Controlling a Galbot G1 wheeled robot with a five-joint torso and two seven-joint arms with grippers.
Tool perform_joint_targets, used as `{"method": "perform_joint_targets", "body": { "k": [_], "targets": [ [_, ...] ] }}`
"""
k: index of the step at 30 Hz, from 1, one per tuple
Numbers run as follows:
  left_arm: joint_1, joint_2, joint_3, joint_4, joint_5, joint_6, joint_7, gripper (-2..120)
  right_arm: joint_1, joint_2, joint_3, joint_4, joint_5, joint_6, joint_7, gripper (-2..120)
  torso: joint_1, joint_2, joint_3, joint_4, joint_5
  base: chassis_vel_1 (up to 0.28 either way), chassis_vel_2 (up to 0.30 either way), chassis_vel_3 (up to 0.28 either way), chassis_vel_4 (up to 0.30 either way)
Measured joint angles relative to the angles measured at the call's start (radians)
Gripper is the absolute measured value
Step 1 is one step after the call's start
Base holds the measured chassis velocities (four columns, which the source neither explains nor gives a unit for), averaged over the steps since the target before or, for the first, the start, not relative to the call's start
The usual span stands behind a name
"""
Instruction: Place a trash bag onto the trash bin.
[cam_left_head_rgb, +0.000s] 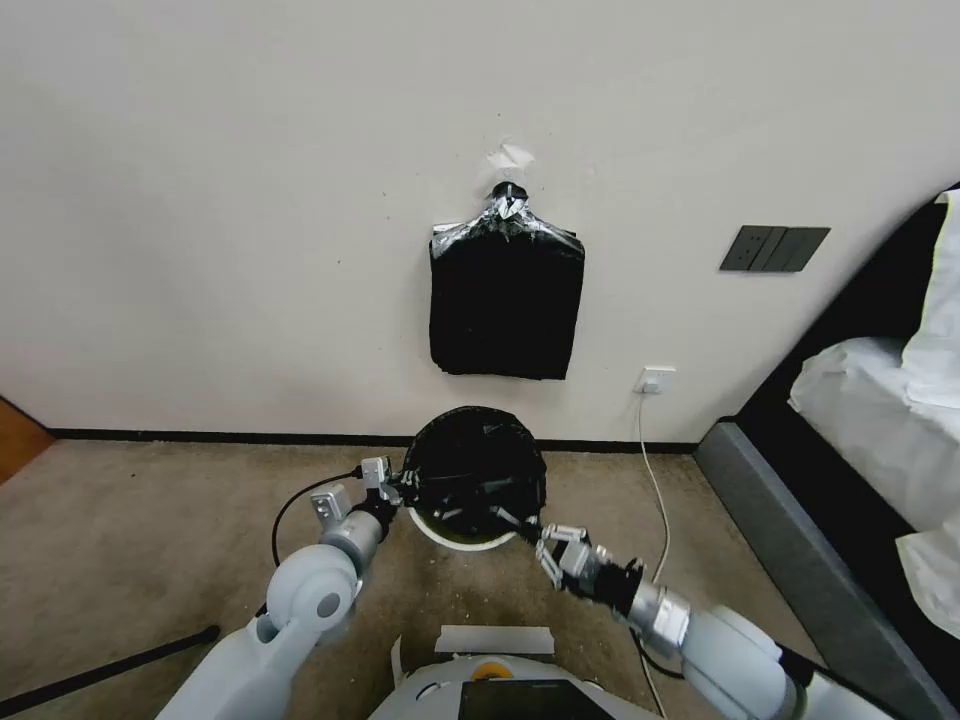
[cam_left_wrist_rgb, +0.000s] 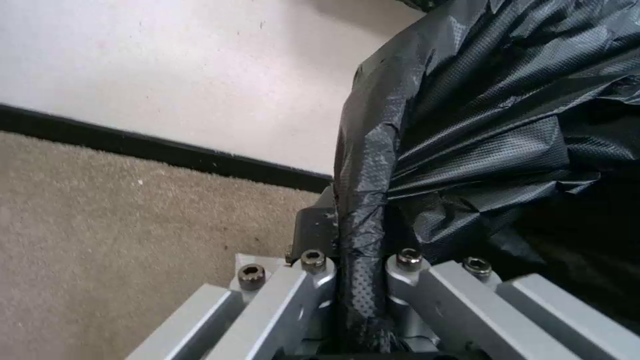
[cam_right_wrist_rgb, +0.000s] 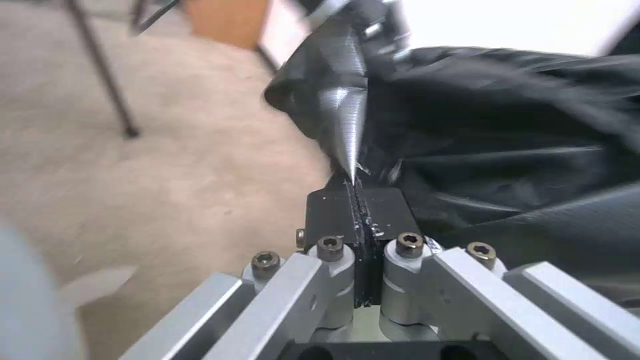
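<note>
Pale grey rounded arms, black cables, and silver end effector (cam_right_wrist_rgb: 357, 235) links with hex-socket screws.

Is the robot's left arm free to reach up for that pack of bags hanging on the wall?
Probably not as things stand. The left gripper is shut on the trash bag spread over the trash bin, as is the right gripper. The bundle of bags hangs well above on the wall.

**Around the room**

A flat black bundle of bags (cam_left_head_rgb: 506, 300) hangs on the far cream wall (cam_left_head_rgb: 220, 200). Right of it sit a dark switch plate (cam_left_head_rgb: 774, 248), a white socket (cam_left_head_rgb: 655, 380) and a bed (cam_left_head_rgb: 880, 420). Beige carpet (cam_left_head_rgb: 150, 520) covers the floor.
</note>
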Motion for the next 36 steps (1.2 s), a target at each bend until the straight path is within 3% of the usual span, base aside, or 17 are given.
{"method": "perform_joint_targets", "body": {
  "k": [6,14,33,36],
  "targets": [
    [0.009,-0.005,-0.001,-0.033,-0.059,0.017,-0.052,1,0.017,0.031,-0.01,-0.063,-0.095,0.024,-0.015,0,0.0,0.0,0.0,0.0,-0.0001,0.0,0.0,0.0,0.0],
    [0.024,-0.006,-0.004,-0.05,-0.076,0.028,-0.072,1,0.047,0.085,-0.024,-0.146,-0.154,0.01,0.016,0,0.0,0.0,0.0,-0.0001,0.0,0.0,0.0,0.0,0.0],
    [0.036,-0.009,-0.007,-0.064,-0.099,0.036,-0.082,1,0.107,0.112,-0.065,-0.216,-0.118,-0.081,0.058,0,0.0,0.0,0.0,0.0,-0.0001,0.0,0.0,0.0,0.0],
    [0.035,-0.015,-0.004,-0.06,-0.099,0.034,-0.081,1,0.091,0.117,-0.065,-0.212,-0.117,-0.087,0.088,14,0.0,0.0,0.0,0.0,0.0,0.0,0.0,0.0,0.0]
  ]
}}
